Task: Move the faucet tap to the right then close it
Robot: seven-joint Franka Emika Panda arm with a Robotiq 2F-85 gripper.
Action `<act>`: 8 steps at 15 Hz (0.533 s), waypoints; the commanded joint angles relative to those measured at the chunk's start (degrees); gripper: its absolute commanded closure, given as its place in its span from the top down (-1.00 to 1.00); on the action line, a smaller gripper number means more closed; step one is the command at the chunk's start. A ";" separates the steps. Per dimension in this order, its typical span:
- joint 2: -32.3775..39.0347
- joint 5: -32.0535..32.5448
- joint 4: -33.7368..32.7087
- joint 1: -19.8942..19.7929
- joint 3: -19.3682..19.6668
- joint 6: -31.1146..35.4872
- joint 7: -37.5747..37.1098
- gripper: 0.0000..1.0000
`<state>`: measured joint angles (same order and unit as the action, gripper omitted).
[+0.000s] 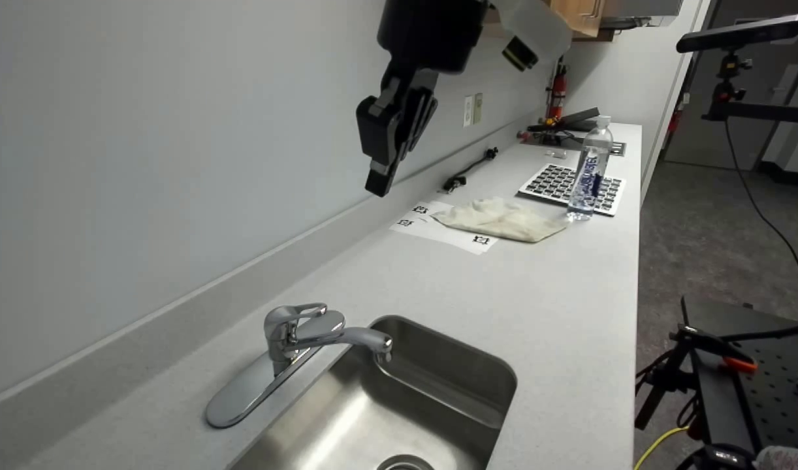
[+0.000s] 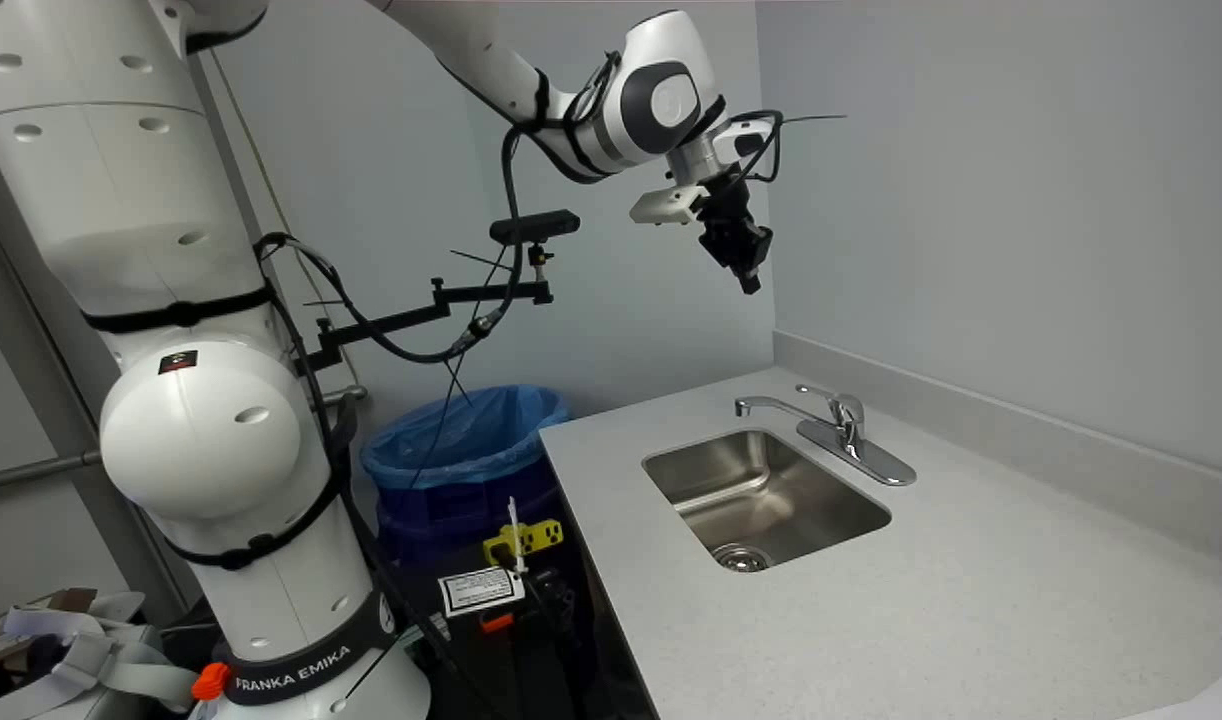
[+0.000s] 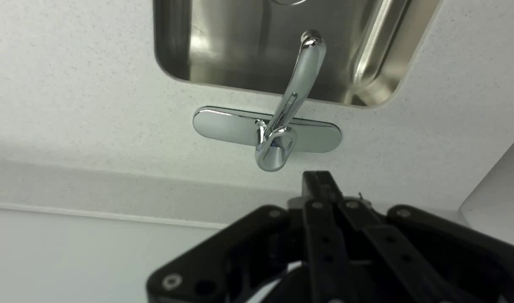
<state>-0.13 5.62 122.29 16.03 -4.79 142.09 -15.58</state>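
The faucet tap (image 1: 283,334) is silvery metal on a long rounded base plate, behind the sink (image 1: 366,418). In both exterior views its spout reaches over the basin; it stands at the right (image 2: 849,415) in the second. In the wrist view the tap (image 3: 303,78) is at upper centre, the spout slanting up and right over the sink (image 3: 223,46); the looped lever lies at the body's near end. My gripper (image 1: 378,186) is shut, fingertips together with nothing between them. It hangs well above the counter, apart from the tap. It also shows in an exterior view (image 2: 750,283) and the wrist view (image 3: 319,176).
A wall and low backsplash (image 2: 1011,415) run behind the tap. Farther along the counter are marker paper (image 1: 431,228), a pale cloth (image 1: 503,219), a water bottle (image 1: 588,173) and a grid board (image 1: 548,181). A blue-lined bin (image 2: 471,440) stands past the counter's end.
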 commanded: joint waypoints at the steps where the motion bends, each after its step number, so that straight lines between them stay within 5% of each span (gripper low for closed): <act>1: -4.70 -0.71 3.18 -1.72 -3.12 -2.66 -0.90 -1.00; 8: -7.73 1.25 5.51 -2.79 -5.32 -2.42 -3.40 -1.00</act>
<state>-4.70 5.64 125.50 15.27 -8.53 140.60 -16.94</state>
